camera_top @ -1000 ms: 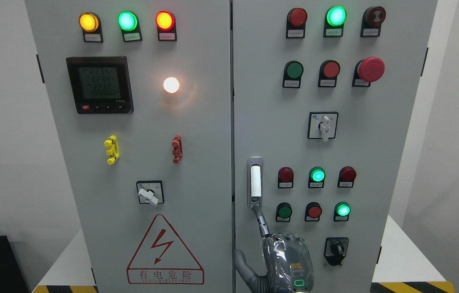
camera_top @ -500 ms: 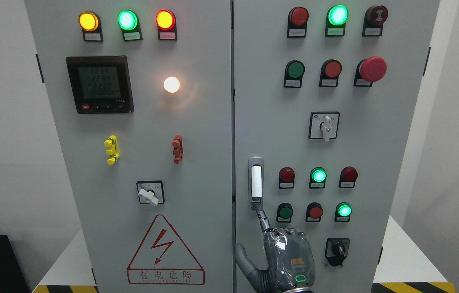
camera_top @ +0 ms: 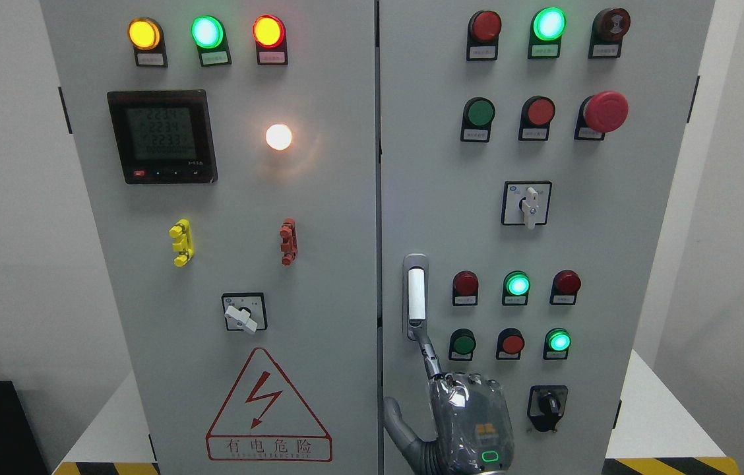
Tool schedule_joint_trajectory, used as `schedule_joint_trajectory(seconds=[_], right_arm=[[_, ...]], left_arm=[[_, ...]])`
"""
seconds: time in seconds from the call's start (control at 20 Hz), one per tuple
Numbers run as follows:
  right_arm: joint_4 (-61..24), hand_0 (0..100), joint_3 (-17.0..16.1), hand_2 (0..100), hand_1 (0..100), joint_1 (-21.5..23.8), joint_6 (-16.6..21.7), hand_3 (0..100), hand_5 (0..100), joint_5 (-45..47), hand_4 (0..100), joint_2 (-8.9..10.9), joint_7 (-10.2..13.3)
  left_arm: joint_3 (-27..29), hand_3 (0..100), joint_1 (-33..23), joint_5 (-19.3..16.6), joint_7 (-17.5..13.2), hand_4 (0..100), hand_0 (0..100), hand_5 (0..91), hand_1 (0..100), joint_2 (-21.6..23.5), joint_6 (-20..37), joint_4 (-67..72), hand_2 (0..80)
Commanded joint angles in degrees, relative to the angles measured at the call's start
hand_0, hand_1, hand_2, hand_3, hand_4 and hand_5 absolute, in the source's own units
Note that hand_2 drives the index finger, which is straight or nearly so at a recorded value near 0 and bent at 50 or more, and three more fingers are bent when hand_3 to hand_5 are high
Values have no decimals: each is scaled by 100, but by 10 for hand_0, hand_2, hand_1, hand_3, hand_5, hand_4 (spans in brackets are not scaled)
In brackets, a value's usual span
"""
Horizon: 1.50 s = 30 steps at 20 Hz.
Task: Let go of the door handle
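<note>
While its extended index finger touches the lower end of the door handle (camera_top: 415,295), the right hand (camera_top: 467,422), other fingers curled, grasping nothing, should withdraw straight back below the handle.

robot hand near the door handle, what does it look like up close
The hand is grey metal under a clear, shiny plastic cover, with a small orange marking and a glowing green ring on its back. Its one extended finger is slim, jointed and metallic.
</note>
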<state>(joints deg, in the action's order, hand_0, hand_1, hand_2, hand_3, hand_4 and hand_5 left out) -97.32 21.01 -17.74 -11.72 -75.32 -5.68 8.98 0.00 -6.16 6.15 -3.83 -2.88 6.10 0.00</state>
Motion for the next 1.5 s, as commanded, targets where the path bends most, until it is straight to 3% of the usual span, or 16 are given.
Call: schedule_joint_trajectory(seconds=[0.0, 0.1, 0.25, 0.3, 0.35, 0.45, 0.65, 0.75, 0.85, 0.95, 1.2, 1.45], right_arm=[[-15, 411, 9, 0, 284, 69, 12, 1000, 997, 8, 1000, 49, -2], [-50, 412, 17, 0, 284, 122, 30, 1000, 997, 8, 1000, 49, 50], [-120, 413, 0, 84, 286, 201, 309, 1000, 997, 8, 1000, 58, 419], [-129, 422, -26, 221, 290, 236, 441, 1000, 997, 8, 1000, 58, 524], [-172, 454, -35, 453, 296, 271, 486, 1000, 990, 8, 975, 58, 586], [-269, 521, -61, 642, 298, 324, 460, 1000, 975, -1, 917, 102, 587], [-287, 420, -219, 834, 205, 368, 460, 1000, 941, -9, 878, 199, 631], [-383, 420, -273, 886, 96, 368, 478, 1000, 958, -9, 883, 216, 666], [-419, 363, -290, 902, 70, 342, 487, 1000, 973, -18, 894, 295, 666], [-463, 287, -290, 899, 99, 315, 495, 1000, 974, -18, 893, 313, 666], [-498, 264, -299, 900, 100, 228, 504, 1000, 973, -18, 890, 313, 710], [-489, 229, -299, 879, 253, 70, 504, 1000, 970, -18, 876, 296, 815]], left_arm=[[-79, 0, 0, 0, -4, 0, 120, 0, 389, -2, -12, 114, 0], [-79, 0, 0, 0, -4, 0, 120, 0, 389, -2, -3, 114, 0], [-88, 0, 0, 0, -4, 0, 120, 0, 389, -2, -3, 114, 0], [-79, 0, 0, 0, -4, 0, 120, 0, 389, -2, -3, 114, 0], [-79, 0, 0, 0, -4, 0, 120, 0, 389, -2, -3, 114, 0], [-79, 0, 0, 0, -4, 0, 120, 0, 389, -2, -3, 114, 0], [-79, 0, 0, 0, -4, 0, 120, 0, 389, -2, -3, 114, 0], [-79, 0, 0, 0, -4, 0, 120, 0, 389, -2, -3, 114, 0], [-79, 0, 0, 0, -4, 0, 120, 0, 389, -2, -3, 114, 0], [-79, 0, 0, 0, -4, 0, 120, 0, 389, -2, -3, 114, 0], [-79, 0, 0, 0, -4, 0, 120, 0, 389, -2, -3, 114, 0], [-79, 0, 0, 0, -4, 0, 120, 0, 389, -2, -3, 114, 0]])
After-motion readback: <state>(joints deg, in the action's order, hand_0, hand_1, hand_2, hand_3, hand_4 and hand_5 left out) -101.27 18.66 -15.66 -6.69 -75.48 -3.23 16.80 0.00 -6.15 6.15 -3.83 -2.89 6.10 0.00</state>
